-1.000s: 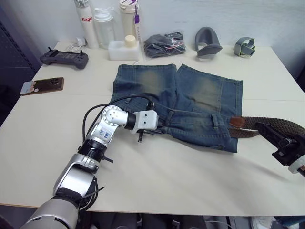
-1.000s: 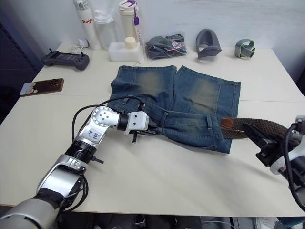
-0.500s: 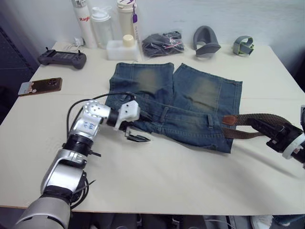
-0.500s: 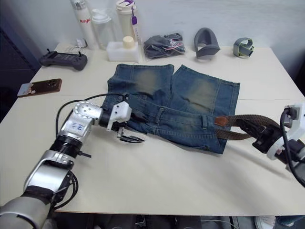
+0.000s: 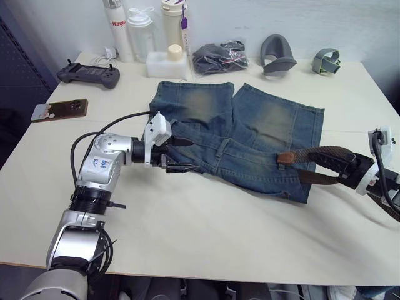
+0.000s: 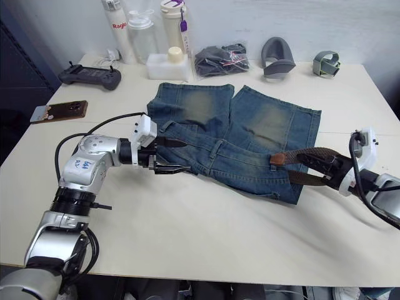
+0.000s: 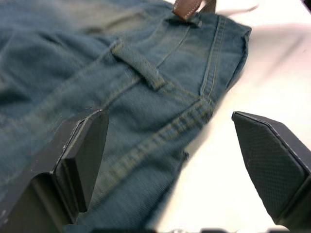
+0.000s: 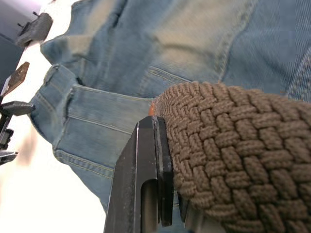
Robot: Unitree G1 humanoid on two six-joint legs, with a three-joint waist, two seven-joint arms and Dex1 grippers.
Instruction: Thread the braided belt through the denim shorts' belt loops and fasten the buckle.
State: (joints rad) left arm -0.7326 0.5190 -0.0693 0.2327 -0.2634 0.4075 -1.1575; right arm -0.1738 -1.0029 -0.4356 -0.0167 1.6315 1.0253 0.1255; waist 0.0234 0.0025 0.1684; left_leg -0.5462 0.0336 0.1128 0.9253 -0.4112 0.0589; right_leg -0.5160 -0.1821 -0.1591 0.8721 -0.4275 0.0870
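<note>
- Since half a second earlier, the tan leather tip of the braided belt (image 6: 312, 164) has been carried inward over the waistband edge of the denim shorts (image 6: 234, 134), and the right gripper (image 6: 333, 167) has drawn closer to them.
- Over the same interval, the left gripper (image 6: 170, 156) has been brought back against the shorts' near left corner.
- Right gripper: seen clamped on the braided belt, the woven strap pressed against a black finger (image 8: 146, 184) in the right wrist view; the strap is held raised above the table (image 6: 206, 237).
- Left gripper: fingers spread wide, one over the denim and one over bare table, with nothing grasped between them.
- One of the belt loops (image 7: 138, 65) is seen lying across the waistband ahead of the left gripper.
- Denim shorts: spread flat at the table's centre, legs directed toward the far edge.
- Far edge of the table: bottles (image 6: 144, 31), a dark bundled cloth (image 6: 219, 60) and a controller; a phone (image 6: 59, 111) lies on the left side.
</note>
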